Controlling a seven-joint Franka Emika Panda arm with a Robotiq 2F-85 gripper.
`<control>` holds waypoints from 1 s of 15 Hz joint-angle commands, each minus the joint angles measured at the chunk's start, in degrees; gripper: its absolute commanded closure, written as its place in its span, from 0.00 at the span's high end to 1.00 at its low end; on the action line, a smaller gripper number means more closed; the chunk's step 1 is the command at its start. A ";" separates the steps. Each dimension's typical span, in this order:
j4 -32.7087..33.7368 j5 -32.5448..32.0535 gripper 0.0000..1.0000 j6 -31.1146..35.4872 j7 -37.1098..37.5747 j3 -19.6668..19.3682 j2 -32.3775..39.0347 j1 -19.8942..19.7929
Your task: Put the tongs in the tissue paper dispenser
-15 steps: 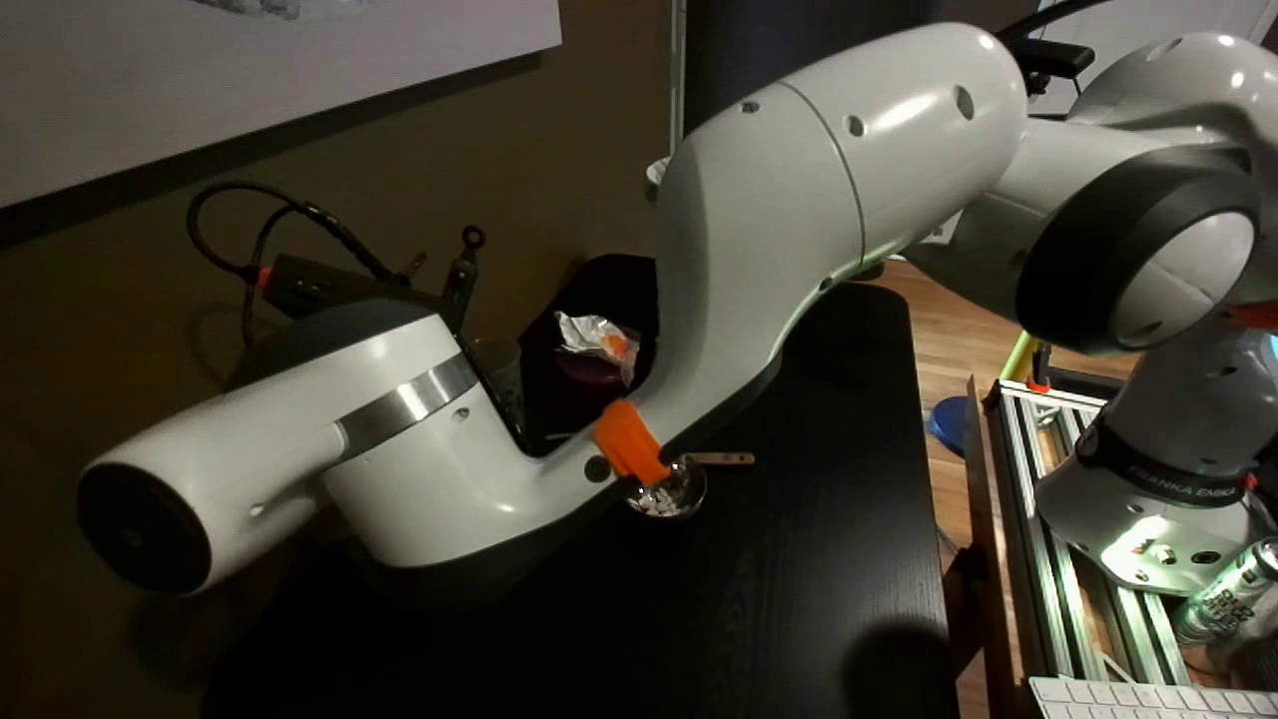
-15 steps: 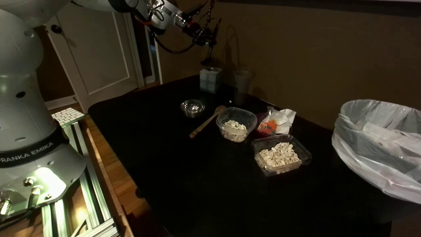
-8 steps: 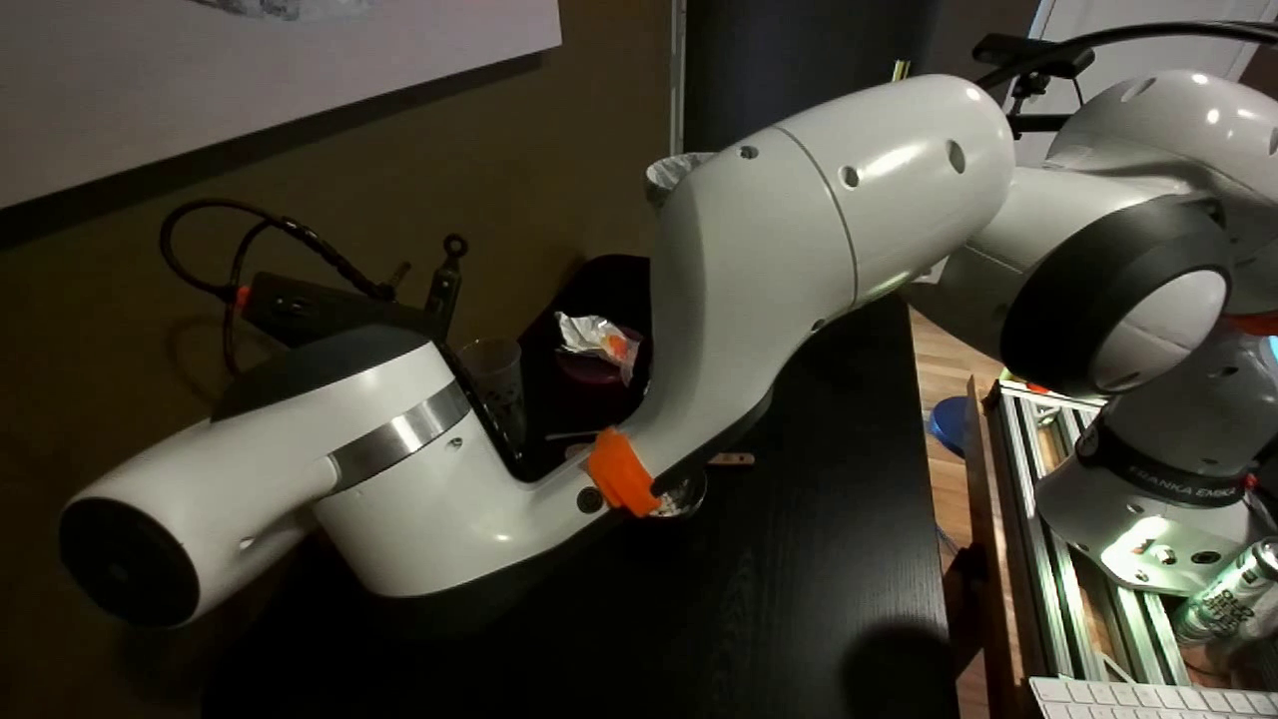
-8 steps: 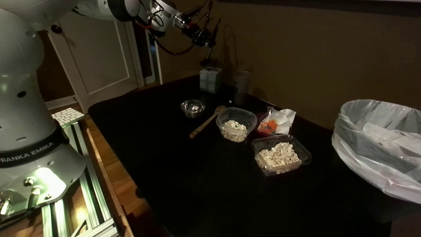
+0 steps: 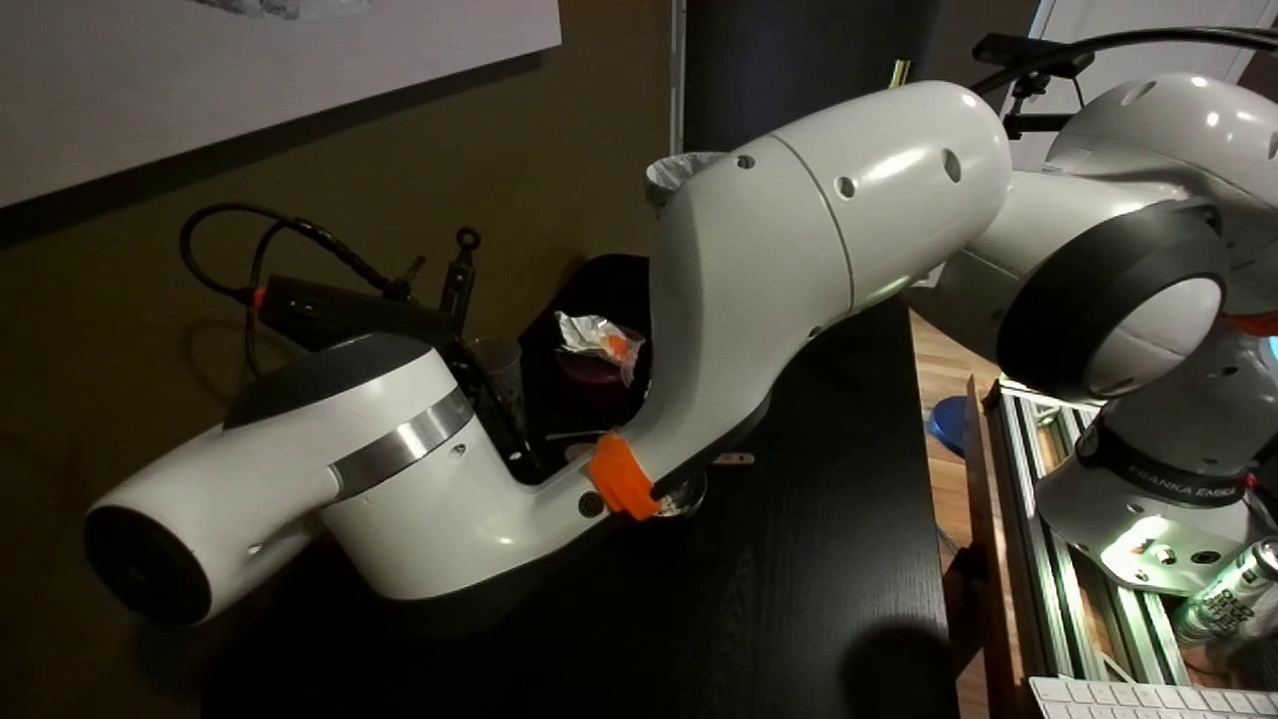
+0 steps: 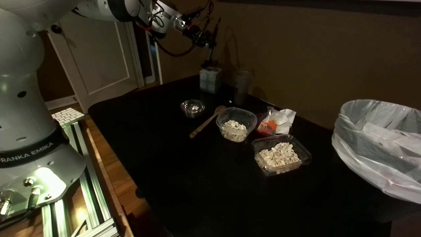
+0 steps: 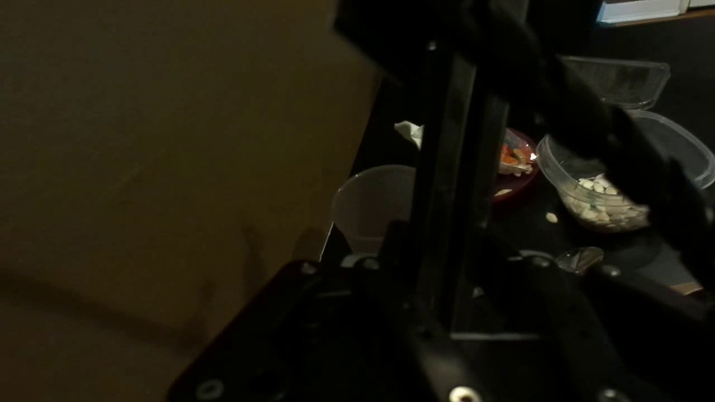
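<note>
The tongs, dark with metal arms, are held upright and slightly tilted in my gripper (image 6: 210, 42). The tongs' lower part (image 6: 211, 54) hangs down to the top of the patterned tissue box (image 6: 210, 80). I cannot tell whether the tip is just above the opening or touching it. In an exterior view the tongs' ring end (image 5: 459, 280) sticks up behind my arm; the tissue box is hidden there. In the wrist view the tongs (image 7: 458, 167) run up between the fingers of my gripper (image 7: 447, 240), which is shut on them. The tissue box does not show in the wrist view.
A clear tall cup (image 6: 242, 82) stands beside the tissue box near the wall. A metal bowl (image 6: 192, 108), wooden spoon (image 6: 207, 121), two clear tubs (image 6: 236, 123) (image 6: 281, 154) of pale pieces, a red bowl with wrappers (image 6: 274, 123) and a lined bin (image 6: 371, 148) are nearby.
My arm has come down over the second, but my gripper has stayed at about the same height. In the last half second the wrist and tongs have shifted slightly. The grip is unchanged.
</note>
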 commanded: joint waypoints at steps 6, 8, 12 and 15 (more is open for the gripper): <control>1.45 -4.14 0.09 -0.29 3.01 -5.06 4.19 3.12; 2.36 -5.60 0.09 0.29 6.58 -5.91 5.33 3.44; 4.37 -6.68 0.09 -0.15 11.95 -6.94 7.08 3.88; 4.71 -7.50 0.09 -0.52 9.40 -7.83 8.87 4.21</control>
